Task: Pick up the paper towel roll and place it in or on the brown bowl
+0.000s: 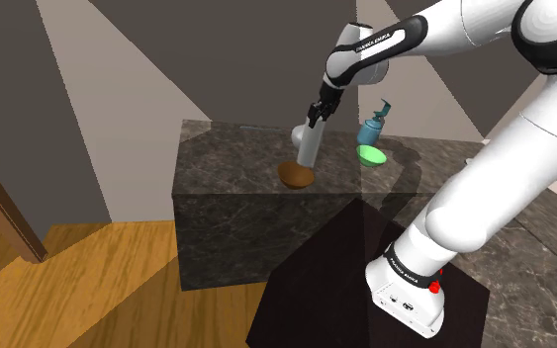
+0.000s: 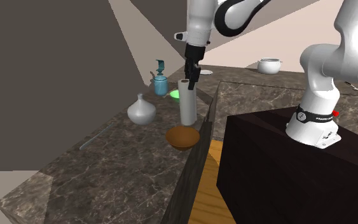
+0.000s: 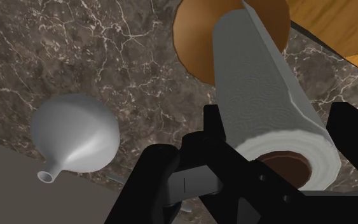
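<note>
Brown bowl point(image 3: 193, 38) half hidden behind paper towel roll point(image 3: 260, 89), stand point(image 1: 316, 297) cropped below

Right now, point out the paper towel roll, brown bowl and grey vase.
paper towel roll point(image 2: 187, 105), second exterior view, mid side.
brown bowl point(image 2: 182, 141), second exterior view, front wall.
grey vase point(image 2: 142, 113), second exterior view, round body.

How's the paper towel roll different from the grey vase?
The roll is a tall straight cylinder; the vase is squat, round-bellied, narrow-necked. The pincer clasps the roll over the bowl; the vase stands free on the counter. Both are pale and upright.
</note>
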Controlling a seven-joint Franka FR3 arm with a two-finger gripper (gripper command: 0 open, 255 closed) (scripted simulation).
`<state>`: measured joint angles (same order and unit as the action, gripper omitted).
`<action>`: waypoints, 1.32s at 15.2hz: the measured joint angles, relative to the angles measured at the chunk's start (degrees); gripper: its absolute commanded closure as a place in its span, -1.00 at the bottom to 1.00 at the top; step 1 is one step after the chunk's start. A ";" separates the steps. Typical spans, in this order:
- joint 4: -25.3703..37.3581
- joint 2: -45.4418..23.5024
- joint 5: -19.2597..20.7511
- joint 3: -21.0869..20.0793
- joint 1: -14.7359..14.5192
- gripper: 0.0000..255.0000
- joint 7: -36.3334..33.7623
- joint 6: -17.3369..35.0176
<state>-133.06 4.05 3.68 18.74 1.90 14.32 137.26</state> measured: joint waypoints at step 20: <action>-3.42 -7.96 -3.75 0.02 0.04 -1.00 2.45 11.04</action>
<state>-136.49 -3.91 -0.07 18.75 1.93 16.76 148.30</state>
